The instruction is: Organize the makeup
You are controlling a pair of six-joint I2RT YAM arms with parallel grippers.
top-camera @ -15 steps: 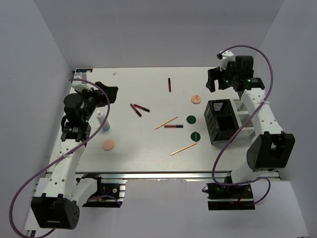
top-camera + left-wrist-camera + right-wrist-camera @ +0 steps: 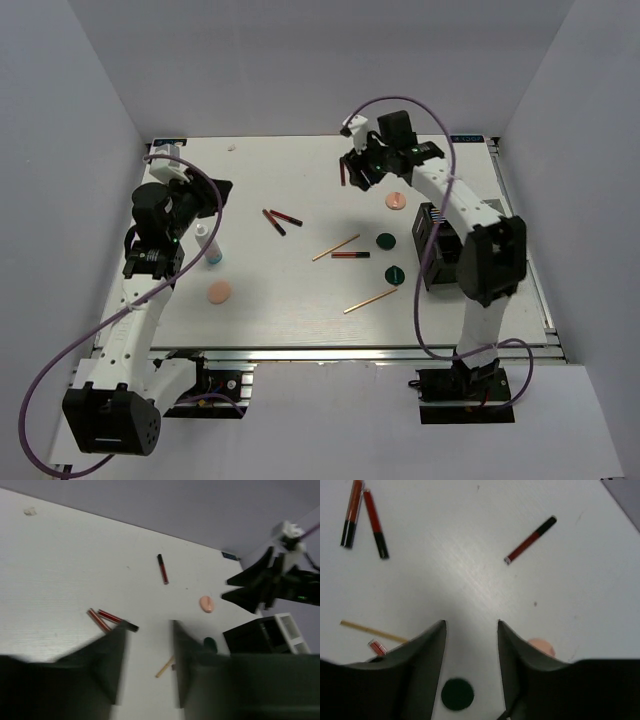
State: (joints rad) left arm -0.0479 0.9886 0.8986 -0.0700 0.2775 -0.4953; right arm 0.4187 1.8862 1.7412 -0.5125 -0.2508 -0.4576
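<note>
The makeup lies scattered on the white table. A pair of dark red tubes (image 2: 280, 219) lies left of centre, and one tube (image 2: 530, 540) lies at the back. Another tube (image 2: 350, 255) rests beside a tan stick (image 2: 335, 247), with a second stick (image 2: 370, 300) nearer the front. There are two dark green discs (image 2: 386, 241) (image 2: 394, 272) and two peach discs (image 2: 397, 200) (image 2: 219, 292). A small white bottle (image 2: 208, 245) stands below my left gripper (image 2: 222, 188), which is open and empty. My right gripper (image 2: 352, 172) hovers open by the back tube, holding nothing.
The black-and-white compartment box (image 2: 445, 250) stands at the right, partly behind my right arm. White walls close in the table on three sides. A small scrap (image 2: 30, 511) lies near the back left edge.
My right arm has swung left from above the box to the middle back of the table, beside the lone tube. The left arm has hardly moved.
</note>
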